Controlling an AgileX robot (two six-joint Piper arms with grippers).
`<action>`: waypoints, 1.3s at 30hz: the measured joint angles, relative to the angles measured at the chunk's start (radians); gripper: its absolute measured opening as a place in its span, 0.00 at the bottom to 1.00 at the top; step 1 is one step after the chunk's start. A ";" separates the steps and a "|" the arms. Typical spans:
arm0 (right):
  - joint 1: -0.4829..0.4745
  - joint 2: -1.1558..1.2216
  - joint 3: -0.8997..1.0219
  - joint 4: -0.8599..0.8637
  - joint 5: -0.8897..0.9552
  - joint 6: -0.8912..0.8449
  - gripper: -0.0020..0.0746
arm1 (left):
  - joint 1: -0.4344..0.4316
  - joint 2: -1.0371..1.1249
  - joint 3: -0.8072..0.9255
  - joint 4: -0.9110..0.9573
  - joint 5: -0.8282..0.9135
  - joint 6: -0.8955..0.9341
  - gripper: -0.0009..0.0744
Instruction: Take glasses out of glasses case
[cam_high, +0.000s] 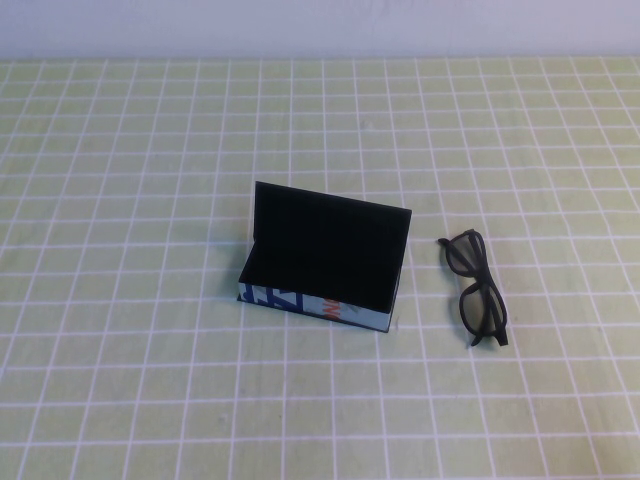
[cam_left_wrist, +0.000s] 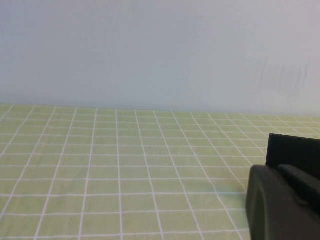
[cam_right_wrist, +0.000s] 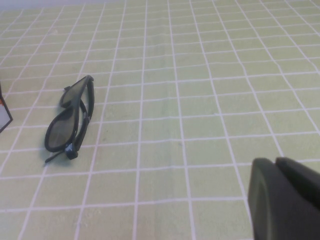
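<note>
Only a dark corner of the left gripper (cam_left_wrist: 285, 202) shows in its wrist view, held well above the counter (cam_left_wrist: 125, 165), away from the glasses case (cam_left_wrist: 294, 150); how far it is open I cannot tell. The right gripper (cam_right_wrist: 285, 197) likewise shows just a dark edge, well apart from the glasses (cam_right_wrist: 70, 120), its opening unreadable.

The glasses case (cam_high: 325, 258) stands open, black inside. The glasses (cam_high: 477, 287) lie folded on the checked counter (cam_high: 150, 150), just beside the case on its right.
</note>
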 joint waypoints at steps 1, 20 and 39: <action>0.000 0.000 0.000 0.000 0.000 0.000 0.00 | 0.000 0.000 0.000 0.000 0.000 0.000 0.01; 0.000 0.000 0.000 0.000 0.000 0.000 0.00 | 0.000 0.000 0.000 0.034 -0.050 0.046 0.01; 0.000 0.000 0.000 0.002 0.002 0.000 0.00 | 0.000 0.000 0.000 1.355 0.219 -1.207 0.01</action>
